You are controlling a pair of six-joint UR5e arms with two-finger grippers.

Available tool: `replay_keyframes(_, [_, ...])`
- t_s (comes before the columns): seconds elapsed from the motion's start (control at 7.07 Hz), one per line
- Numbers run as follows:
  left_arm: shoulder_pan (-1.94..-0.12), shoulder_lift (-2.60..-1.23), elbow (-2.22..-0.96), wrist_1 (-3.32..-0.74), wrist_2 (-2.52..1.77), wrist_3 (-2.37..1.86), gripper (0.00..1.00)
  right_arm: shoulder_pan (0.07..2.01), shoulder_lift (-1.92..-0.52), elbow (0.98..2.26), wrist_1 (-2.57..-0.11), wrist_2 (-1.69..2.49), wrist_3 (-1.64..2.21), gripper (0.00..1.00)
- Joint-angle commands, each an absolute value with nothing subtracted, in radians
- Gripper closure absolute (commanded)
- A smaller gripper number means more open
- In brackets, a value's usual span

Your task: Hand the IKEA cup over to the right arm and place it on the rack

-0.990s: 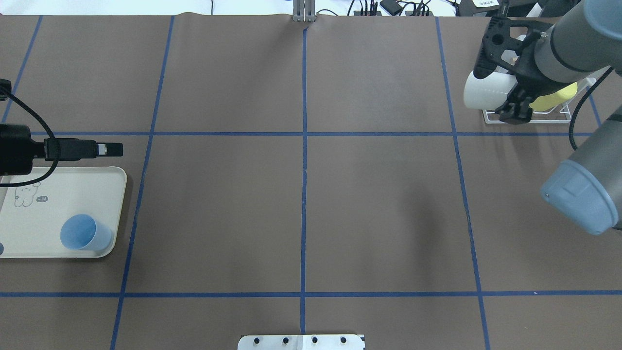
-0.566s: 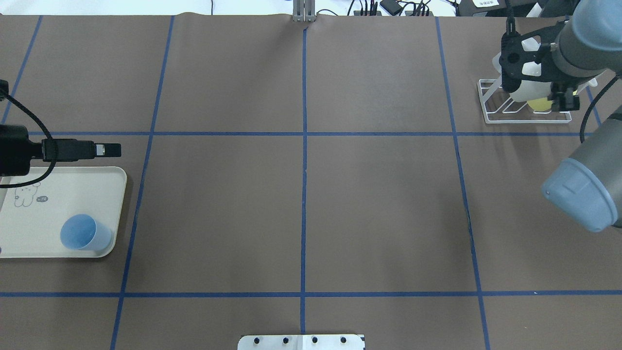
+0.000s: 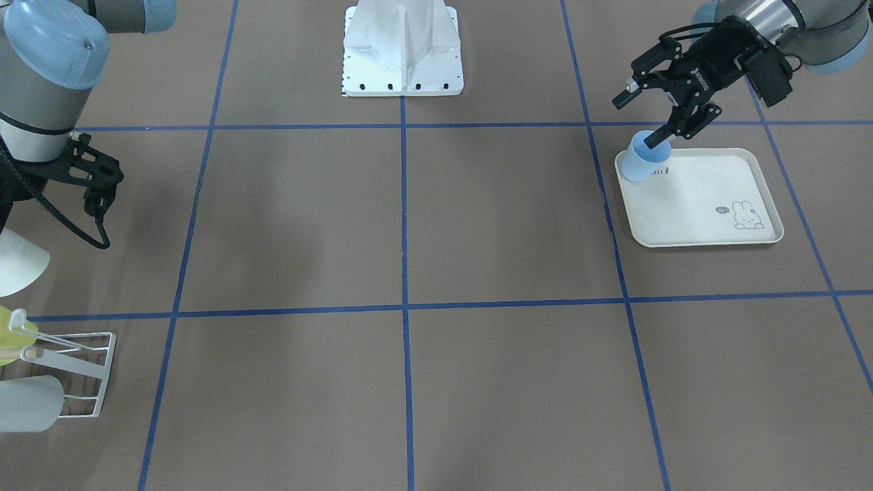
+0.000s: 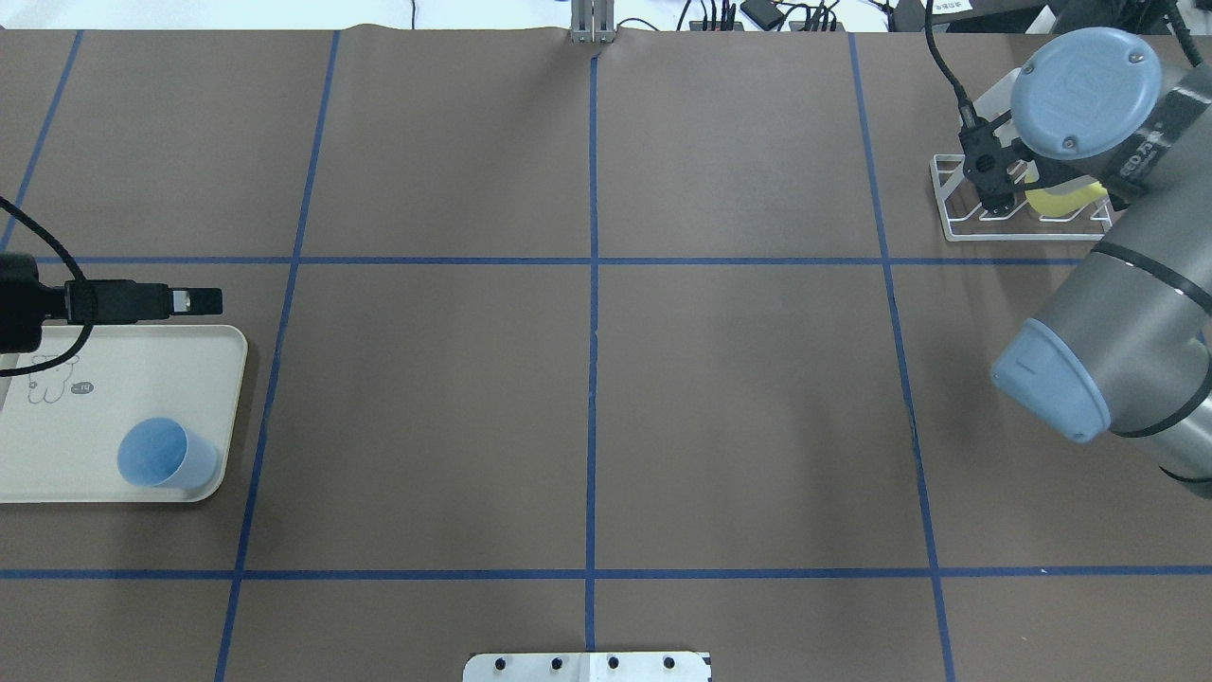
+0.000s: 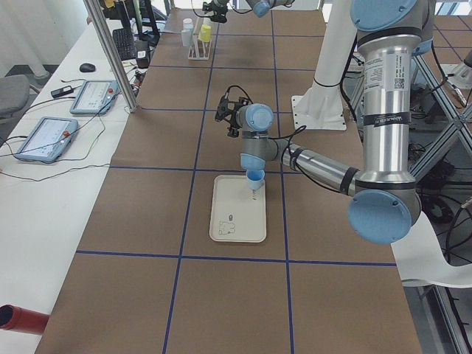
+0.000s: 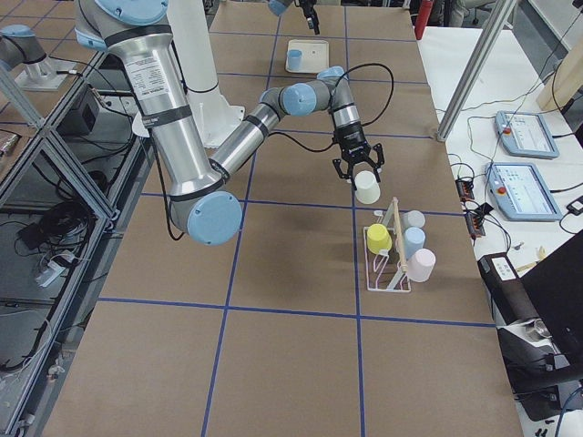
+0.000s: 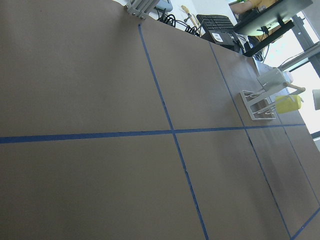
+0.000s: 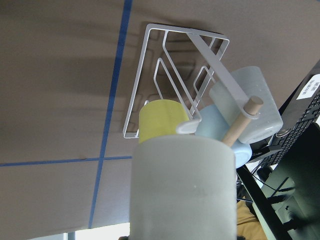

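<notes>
From where I stand, the right hand [image 6: 360, 173] is clamped on the white cup [image 6: 367, 189] and holds it in the air just short of the rack [image 8: 220, 67], near it but not touching. I take this to be the placing step, with the hand-over behind us. To do it well, I think the arm should turn the cup's mouth toward a bare prong and slide it on along the prong's slant. Dropping it straight down looks like the wrong approach. The grip should loosen only once the cup hangs by itself. The bare wire loops beside the yellow cup [image 8: 162, 120] look like the free spot, though I cannot make out each prong. Space is tight. The yellow cup sits on the near side, a pale-blue cup [image 8: 215, 122] hangs behind it, and the wooden dowel [image 8: 242, 121] sticks out toward the white cup. A careless approach could knock any of them or shove the light rack across the tabletop [image 4: 739, 407]. Far off on the other side, the left hand [image 3: 635, 123] hangs with its fingers apart, holding nothing. It is above the tray [image 3: 689, 204], where a blue cup [image 3: 641, 164] stands upright, and it is well out of the way.
</notes>
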State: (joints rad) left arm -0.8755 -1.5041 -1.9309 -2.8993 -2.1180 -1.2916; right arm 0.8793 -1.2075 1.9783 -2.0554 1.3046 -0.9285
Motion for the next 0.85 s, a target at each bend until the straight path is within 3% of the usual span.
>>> replay_keyframes(0.0, [-0.873,-1.503,-1.931,-2.899,-2.117,-1.292,0.00,0.871,-1.218,1.901,-1.978,1.296,-0.937,1.00])
replay_keyframes(0.71, [-0.870,-1.503,-1.933,-2.899,-2.112,-1.292,0.00,0.876,-1.215,1.830,-1.892,1.262,-0.986,0.98])
